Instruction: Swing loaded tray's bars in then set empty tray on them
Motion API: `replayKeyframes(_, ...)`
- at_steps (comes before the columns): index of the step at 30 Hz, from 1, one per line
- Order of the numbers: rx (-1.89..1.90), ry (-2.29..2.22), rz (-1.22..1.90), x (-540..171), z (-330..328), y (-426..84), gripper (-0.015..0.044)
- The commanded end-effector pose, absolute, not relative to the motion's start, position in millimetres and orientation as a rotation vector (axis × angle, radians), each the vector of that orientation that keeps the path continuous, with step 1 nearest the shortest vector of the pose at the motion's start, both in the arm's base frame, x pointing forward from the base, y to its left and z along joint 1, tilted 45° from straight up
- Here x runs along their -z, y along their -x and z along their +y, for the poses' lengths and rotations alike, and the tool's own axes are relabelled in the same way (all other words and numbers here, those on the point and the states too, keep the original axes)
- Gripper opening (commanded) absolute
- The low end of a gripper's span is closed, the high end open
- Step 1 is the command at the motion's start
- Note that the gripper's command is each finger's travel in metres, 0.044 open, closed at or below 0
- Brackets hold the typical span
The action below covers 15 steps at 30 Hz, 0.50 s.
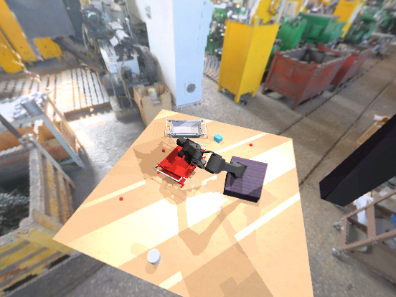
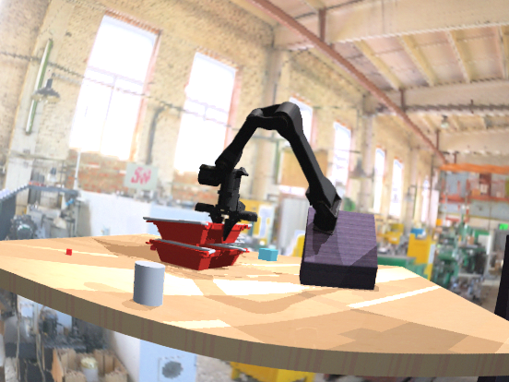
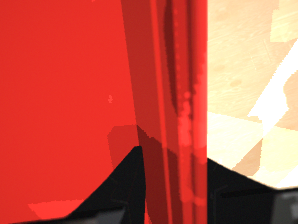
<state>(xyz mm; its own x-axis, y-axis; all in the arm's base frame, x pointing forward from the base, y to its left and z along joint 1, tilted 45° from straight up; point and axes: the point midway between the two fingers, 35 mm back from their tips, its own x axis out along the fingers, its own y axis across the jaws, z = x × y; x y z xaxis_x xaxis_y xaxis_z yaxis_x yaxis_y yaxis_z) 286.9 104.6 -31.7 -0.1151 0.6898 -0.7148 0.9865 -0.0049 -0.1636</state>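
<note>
Your claw [image 1: 186, 161] [image 2: 226, 231] [image 3: 156, 151] grasps the upper red tray [image 1: 176, 163] [image 2: 181, 232] [image 3: 65, 75] by its side wall, directly above the lower red tray [image 2: 181, 254] on the surface [image 1: 143, 222] [image 2: 258, 329] [image 3: 240, 65].

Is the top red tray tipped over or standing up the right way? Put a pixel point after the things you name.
Upright: the top red tray [image 1: 173, 166] [image 2: 177, 231] [image 3: 65, 75] has its open side up, wide rim above its narrower bottom.

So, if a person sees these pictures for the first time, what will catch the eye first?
Probably the two bright red trays, the upper tray above the lower tray, with the black arm's jaws closed on the upper one's side wall. Next, the big dark purple block under the arm's base, and the pale grey cylinder standing near the table's edge.
</note>
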Motion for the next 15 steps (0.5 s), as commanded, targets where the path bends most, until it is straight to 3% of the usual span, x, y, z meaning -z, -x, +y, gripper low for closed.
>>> replayKeyframes(1,0.937,-1.705,1.885,35.0,111.5,-276.7,0.0)
replayKeyframes(15,0.927,-1.717,1.867,33.4,108.2,-281.8,0.0)
